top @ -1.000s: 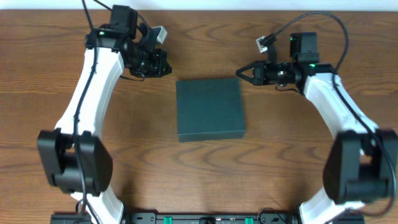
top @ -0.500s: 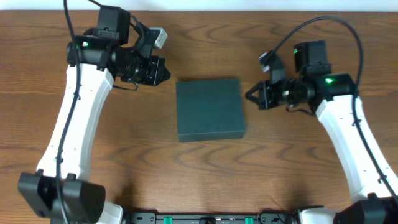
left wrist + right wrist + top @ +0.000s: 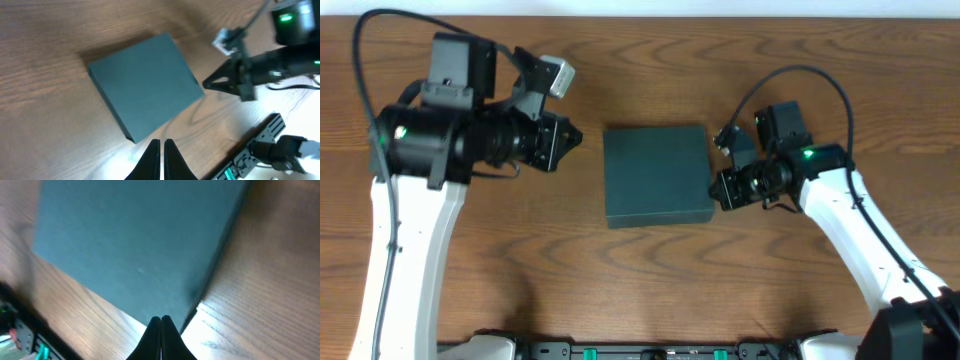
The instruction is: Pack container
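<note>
The dark green square container (image 3: 657, 175) lies closed and flat in the middle of the wooden table; it also shows in the left wrist view (image 3: 145, 90) and fills the right wrist view (image 3: 135, 245). My left gripper (image 3: 565, 140) is shut and empty, raised to the left of the container; its fingertips (image 3: 161, 147) hang over bare wood. My right gripper (image 3: 718, 190) is shut and empty, its tips (image 3: 161, 322) at the container's right front corner, close over its edge.
The wooden table (image 3: 650, 280) extends all round the container. A black rail with green parts (image 3: 650, 352) runs along the front edge. The right arm (image 3: 260, 65) shows in the left wrist view beyond the container.
My right gripper has moved down and left from beside the container's far right corner to its right front corner. My left arm has risen and shifted slightly left and toward the front.
</note>
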Action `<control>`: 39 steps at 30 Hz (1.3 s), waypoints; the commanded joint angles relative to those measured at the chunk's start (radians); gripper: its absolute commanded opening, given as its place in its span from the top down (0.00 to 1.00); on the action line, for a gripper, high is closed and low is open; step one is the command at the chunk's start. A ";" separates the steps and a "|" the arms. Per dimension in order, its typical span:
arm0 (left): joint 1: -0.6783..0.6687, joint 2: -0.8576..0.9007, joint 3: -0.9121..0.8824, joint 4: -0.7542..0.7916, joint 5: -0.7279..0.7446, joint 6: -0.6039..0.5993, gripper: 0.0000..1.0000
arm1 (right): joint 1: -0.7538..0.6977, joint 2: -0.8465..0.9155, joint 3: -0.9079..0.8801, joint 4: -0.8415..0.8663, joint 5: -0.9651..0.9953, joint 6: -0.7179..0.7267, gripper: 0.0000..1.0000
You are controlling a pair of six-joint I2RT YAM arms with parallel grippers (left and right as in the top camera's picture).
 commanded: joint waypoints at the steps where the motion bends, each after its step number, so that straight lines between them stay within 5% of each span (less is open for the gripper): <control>1: 0.000 -0.065 0.020 -0.026 0.000 0.018 0.94 | 0.008 -0.005 -0.064 0.035 0.010 0.014 0.99; 16: 0.000 -0.315 0.020 -0.190 -0.009 0.026 0.94 | 0.008 -0.068 -0.103 0.038 -0.031 0.067 0.98; 39: 0.000 -0.671 -0.148 -0.299 -0.078 0.047 0.94 | 0.008 -0.903 -0.103 -0.226 -0.021 0.142 0.98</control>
